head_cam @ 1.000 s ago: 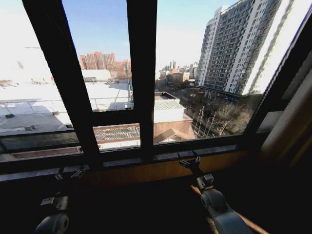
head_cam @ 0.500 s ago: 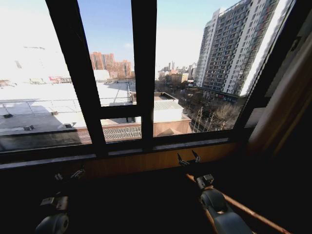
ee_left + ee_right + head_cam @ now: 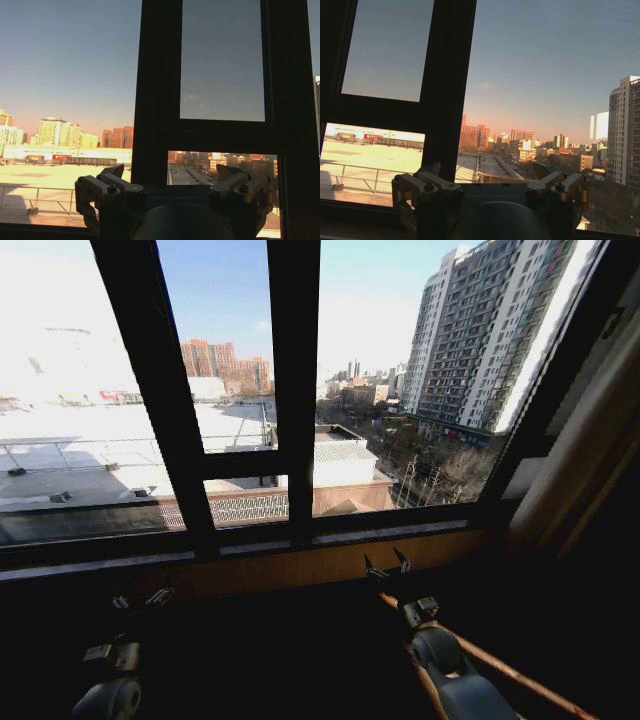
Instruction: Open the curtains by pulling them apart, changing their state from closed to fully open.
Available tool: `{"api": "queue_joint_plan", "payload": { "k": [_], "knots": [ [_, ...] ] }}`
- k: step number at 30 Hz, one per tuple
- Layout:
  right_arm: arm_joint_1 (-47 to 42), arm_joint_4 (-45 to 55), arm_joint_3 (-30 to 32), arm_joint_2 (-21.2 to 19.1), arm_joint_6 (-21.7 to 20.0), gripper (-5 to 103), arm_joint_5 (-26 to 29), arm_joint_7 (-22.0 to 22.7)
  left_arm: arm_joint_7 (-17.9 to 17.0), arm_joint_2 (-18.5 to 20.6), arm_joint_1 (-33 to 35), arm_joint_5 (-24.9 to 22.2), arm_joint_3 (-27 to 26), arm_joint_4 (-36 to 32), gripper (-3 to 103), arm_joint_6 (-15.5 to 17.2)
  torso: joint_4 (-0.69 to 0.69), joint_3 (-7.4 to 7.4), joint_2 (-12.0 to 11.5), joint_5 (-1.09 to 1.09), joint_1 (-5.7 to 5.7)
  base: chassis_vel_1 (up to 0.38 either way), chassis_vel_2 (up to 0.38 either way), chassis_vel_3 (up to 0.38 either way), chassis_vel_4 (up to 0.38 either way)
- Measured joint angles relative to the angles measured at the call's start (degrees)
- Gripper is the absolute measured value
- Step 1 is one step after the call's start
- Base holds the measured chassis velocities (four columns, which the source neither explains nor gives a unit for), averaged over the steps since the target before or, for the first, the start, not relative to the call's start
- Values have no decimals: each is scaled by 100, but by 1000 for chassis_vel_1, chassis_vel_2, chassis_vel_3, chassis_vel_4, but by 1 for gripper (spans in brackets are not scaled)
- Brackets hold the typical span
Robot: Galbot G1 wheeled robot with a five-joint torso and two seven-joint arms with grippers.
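Observation:
A brown curtain hangs at the right edge; the window glass (image 3: pixel 230 360) stands uncovered, with the city behind it. My left gripper (image 3: pixel 140 597) hangs low in the shadow below the sill. In the left wrist view it (image 3: pixel 172 182) is open, its fingers (image 3: pixel 100 186) spread wide with nothing between them. My right gripper (image 3: pixel 385 565) is raised just in front of the wooden sill panel (image 3: pixel 300 575), also open and empty. The right wrist view shows it (image 3: pixel 487 182) facing the glass, with one finger (image 3: pixel 417 184) on each side.
Dark window posts (image 3: pixel 295 390) split the panes. An opaque brown drape (image 3: pixel 590 460) fills the right edge beside the frame. The floor under the sill is in deep shadow, with a narrow sunlit strip (image 3: pixel 510 672) by my right arm.
The whole picture has shifted since a second ago, so the camera turned; the brown drape now takes up more of the right edge. Both arms keep their pose and both grippers stay open.

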Motion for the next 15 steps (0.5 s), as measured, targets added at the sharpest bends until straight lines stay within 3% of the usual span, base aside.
{"api": "queue_joint_plan", "payload": {
  "k": [8, 15],
  "knots": [
    [-1, 0, 1, -1, 0, 100, 0, 0, 3, -1, 1, 0, 1, -2, 100, 0, -3, 0, 2, 5, -2, -97, -161, 98, 140],
    [-1, 0, 1, 0, 0, 100, 0, 0, 4, -1, 0, 0, 0, -2, 100, 0, 1, 2, 0, -2, 3, -22, -10, 27, 17]
  ]
}}
